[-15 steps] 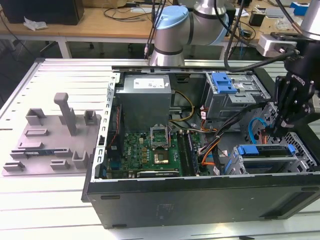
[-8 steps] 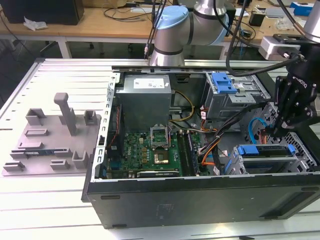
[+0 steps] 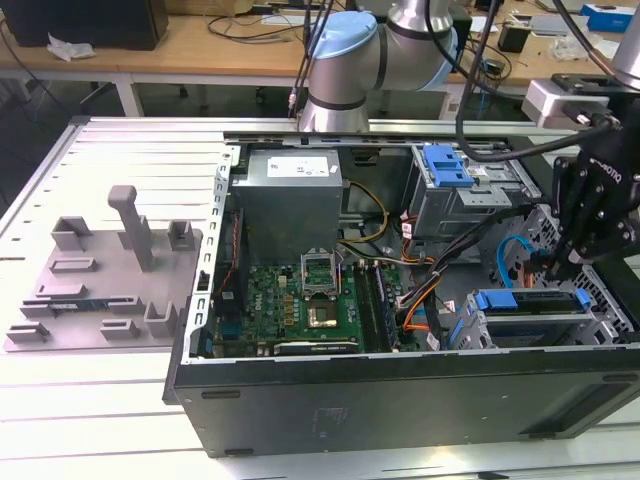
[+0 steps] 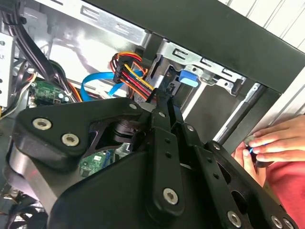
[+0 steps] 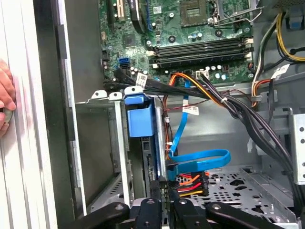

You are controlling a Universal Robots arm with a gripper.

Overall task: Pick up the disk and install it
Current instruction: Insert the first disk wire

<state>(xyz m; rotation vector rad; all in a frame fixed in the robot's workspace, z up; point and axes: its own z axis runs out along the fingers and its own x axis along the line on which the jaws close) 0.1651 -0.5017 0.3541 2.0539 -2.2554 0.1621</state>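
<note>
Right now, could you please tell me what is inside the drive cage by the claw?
The disk sits edge-on in the drive cage, beside a blue latch tab. The claw covers one end, and its label is hidden.

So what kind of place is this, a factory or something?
Probably a robotics or electronics lab: an open computer case lies on a slatted metal table, a robot arm reaches over it, and wooden workbenches stand behind.
</note>
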